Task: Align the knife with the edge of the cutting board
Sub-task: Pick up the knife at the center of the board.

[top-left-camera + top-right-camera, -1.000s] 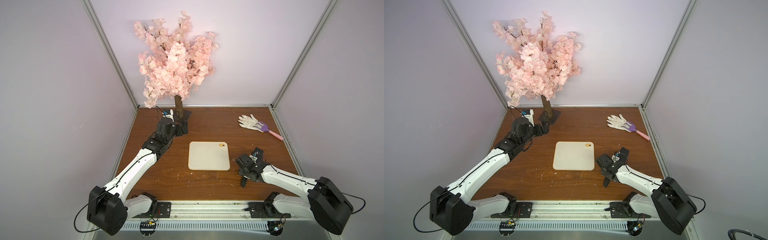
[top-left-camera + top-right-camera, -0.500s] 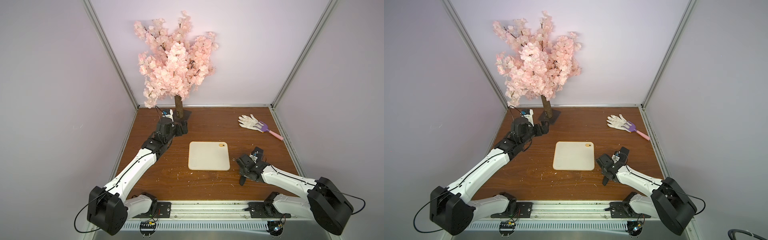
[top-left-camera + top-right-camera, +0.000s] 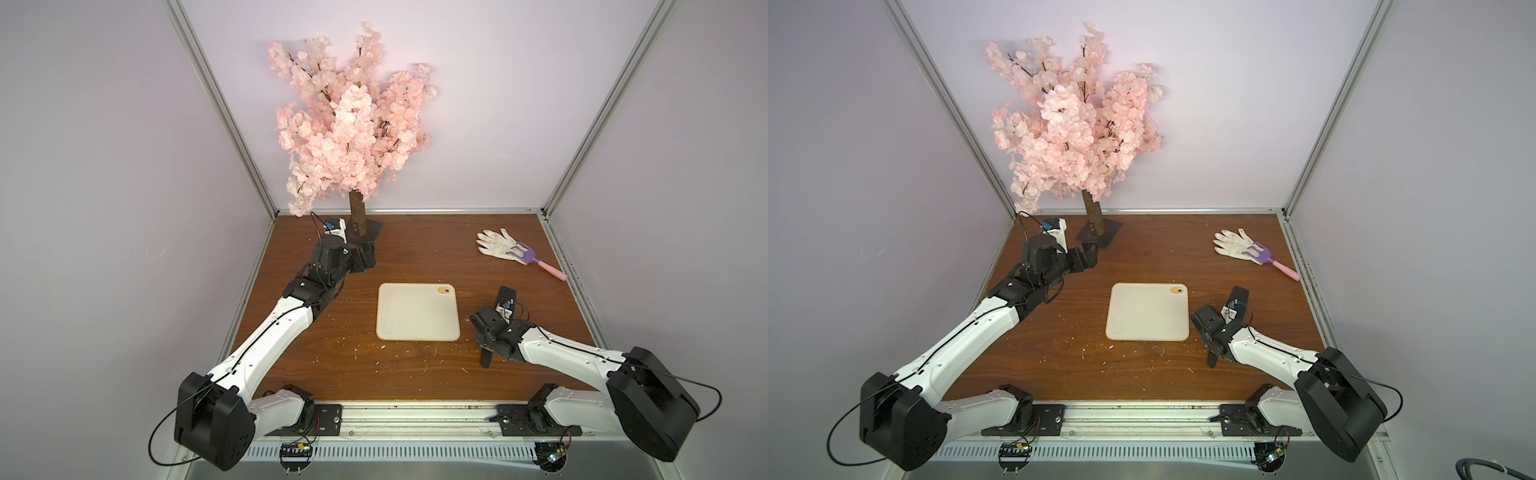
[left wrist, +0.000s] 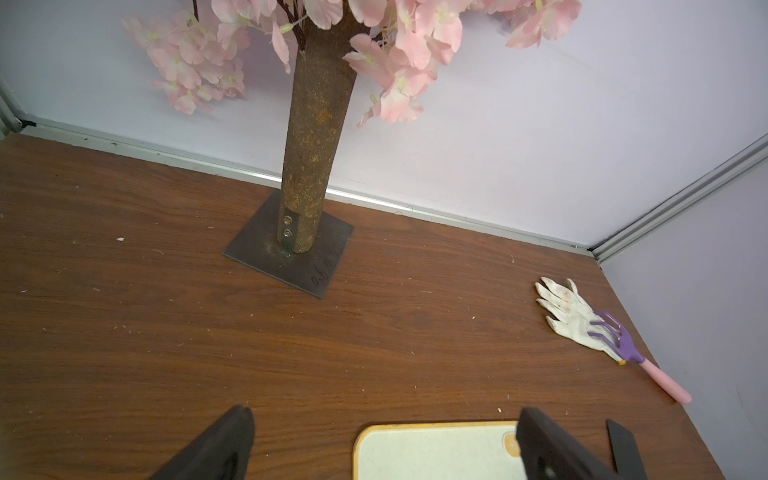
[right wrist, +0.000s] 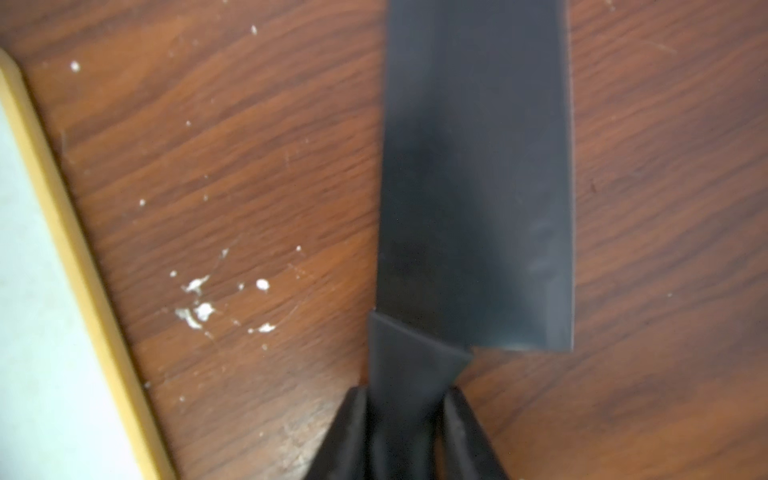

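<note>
The right gripper [image 5: 405, 401] is clamping the cleaver-style knife [image 5: 478, 166] by its handle, blade lying ahead of the jaws and the cutting board [image 5: 79, 266] apart at one side, so the blade is risking pivoting in that narrow grip once dragged, while the left gripper [image 4: 386, 419] is idling, jaws spread wide.

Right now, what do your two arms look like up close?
The left arm and right arm have smooth white shells on the long links, with chunky black housings at the joints. A thin black cable loops from each shoulder. The fingers are plain matte black wedges.
</note>
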{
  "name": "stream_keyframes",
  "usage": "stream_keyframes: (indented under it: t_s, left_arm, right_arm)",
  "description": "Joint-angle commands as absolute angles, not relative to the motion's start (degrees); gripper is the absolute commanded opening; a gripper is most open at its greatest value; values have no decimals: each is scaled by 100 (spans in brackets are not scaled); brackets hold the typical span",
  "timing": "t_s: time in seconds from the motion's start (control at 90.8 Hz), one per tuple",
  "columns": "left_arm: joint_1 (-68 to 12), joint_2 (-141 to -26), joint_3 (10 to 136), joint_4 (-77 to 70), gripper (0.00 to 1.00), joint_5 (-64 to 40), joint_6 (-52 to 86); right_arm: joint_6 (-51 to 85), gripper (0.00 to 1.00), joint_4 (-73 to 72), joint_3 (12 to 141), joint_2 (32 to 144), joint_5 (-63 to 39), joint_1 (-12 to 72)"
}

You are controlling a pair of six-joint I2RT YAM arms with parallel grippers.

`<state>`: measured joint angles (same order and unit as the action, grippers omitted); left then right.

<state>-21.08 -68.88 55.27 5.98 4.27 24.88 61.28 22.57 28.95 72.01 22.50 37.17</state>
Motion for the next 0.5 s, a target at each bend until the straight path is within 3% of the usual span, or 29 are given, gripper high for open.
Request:
stream_keyframes:
  t_s: [0.0,0.088,0.231,0.484]
  left_arm:
    - [-2030,-6906,5586,686,99,436,2514]
    - [-2024,-6904,5585,686,99,431,2511]
    - [-2016,-6917,5575,676,99,416,2514]
    - [-2013,-6940,5580,677,100,343,2506]
  right_arm:
    - [6114,20,2479,2802,7346,1861,3723]
    - [6064,17,2552,2786,7279,1917,3722]
    - [5967,0,2694,2802,7057,2064,3732]
    - [5794,0,2936,2903,6584,2409,3741]
